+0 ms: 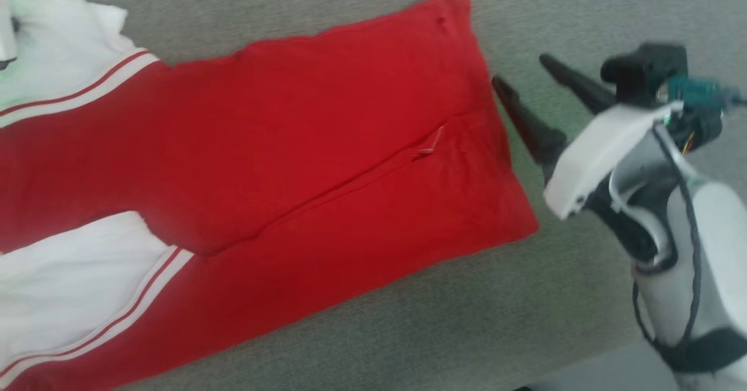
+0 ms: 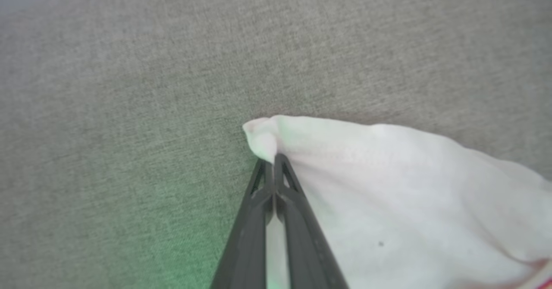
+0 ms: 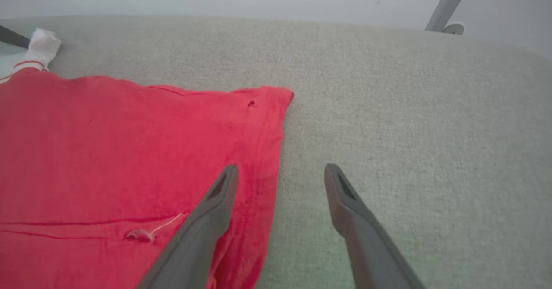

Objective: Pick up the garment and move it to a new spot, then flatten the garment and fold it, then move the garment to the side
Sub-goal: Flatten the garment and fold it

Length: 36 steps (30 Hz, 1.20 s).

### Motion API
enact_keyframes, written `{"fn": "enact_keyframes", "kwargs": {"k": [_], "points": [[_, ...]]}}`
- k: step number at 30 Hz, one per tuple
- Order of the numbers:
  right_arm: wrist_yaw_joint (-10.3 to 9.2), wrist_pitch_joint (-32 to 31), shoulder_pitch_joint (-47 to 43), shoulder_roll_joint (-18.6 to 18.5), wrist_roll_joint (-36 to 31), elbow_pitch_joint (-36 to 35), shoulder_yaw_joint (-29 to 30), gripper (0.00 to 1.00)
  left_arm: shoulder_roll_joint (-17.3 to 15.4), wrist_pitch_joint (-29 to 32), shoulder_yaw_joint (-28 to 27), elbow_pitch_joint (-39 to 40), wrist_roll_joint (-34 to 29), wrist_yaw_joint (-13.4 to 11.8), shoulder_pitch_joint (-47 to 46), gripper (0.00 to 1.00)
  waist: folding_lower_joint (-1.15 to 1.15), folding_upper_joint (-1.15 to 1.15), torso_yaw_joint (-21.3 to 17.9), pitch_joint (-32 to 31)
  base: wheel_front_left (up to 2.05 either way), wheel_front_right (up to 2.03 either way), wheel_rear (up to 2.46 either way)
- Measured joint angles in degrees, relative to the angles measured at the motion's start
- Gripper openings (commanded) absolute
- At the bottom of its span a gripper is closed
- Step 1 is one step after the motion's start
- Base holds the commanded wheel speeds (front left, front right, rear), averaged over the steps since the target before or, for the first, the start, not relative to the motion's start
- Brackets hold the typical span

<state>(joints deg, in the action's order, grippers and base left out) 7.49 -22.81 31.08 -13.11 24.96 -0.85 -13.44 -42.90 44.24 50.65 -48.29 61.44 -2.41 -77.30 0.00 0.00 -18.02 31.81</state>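
Red cloth is spread across the middle of the grey woven worktop (image 1: 467,321). That's your garment (image 1: 327,134), lying mostly flat, with the body running toward your right arm and the white sleeves out to the left.

Your left gripper (image 2: 274,157) is pinched together on the very tip of a white sleeve (image 2: 388,194), and a nub of cloth pokes out past the fingers. It's a corner hold, and I'd read it as a set-up to draw that sleeve out straight or lay it over.

Your right gripper (image 1: 521,70) hangs just off the bottom hem (image 3: 269,142), fingers spread wide and holding nothing. In the right wrist view, one finger sits above the red edge and the other over bare worktop, so it straddles the hem and looks ready to come down on it. It isn't touching the cloth yet.

The edge of a folded-over side runs along the body with a loose pale thread (image 1: 429,146) on it, so by my reading the folding has begun.

Nothing I can see blocks either arm. Past the far edge there's a pale wall and a slanted metal leg (image 3: 448,0), well apart from the work.
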Motion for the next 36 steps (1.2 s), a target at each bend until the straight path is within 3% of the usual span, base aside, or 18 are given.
{"fn": "enact_keyframes", "kwargs": {"k": [7,19,21,28,36], "points": [[0.00,-7.4,11.0,-0.9,1.1,8.7,-1.4,1.00,3.8,-1.5,0.7,-0.9,-0.7,1.4,-2.7,0.00,0.00,0.00,3.4,1.1,0.00,0.00,0.00],[0.00,-22.4,25.9,0.5,5.7,28.2,-6.1,1.00,8.6,-4.9,1.3,-4.7,-1.6,3.7,-5.4,0.00,0.00,0.00,7.3,2.4,0.00,0.00,0.00],[0.00,-24.6,27.6,0.5,6.8,30.0,-7.0,0.00,9.2,-5.6,1.4,-5.4,-1.6,4.2,-5.7,0.00,0.00,0.00,7.6,2.5,0.00,0.00,0.00],[0.02,-25.9,29.1,-1.3,8.0,32.0,-9.3,0.00,11.1,-6.8,1.5,-7.3,-1.3,6.0,-5.8,0.00,0.00,0.00,9.2,1.1,0.00,0.00,0.00],[0.02,-24.2,25.6,-6.2,10.0,29.9,-10.5,0.00,12.2,-2.7,1.5,-6.9,0.6,7.3,-5.3,0.00,0.00,0.00,11.9,-3.0,0.00,0.00,0.00]]}}
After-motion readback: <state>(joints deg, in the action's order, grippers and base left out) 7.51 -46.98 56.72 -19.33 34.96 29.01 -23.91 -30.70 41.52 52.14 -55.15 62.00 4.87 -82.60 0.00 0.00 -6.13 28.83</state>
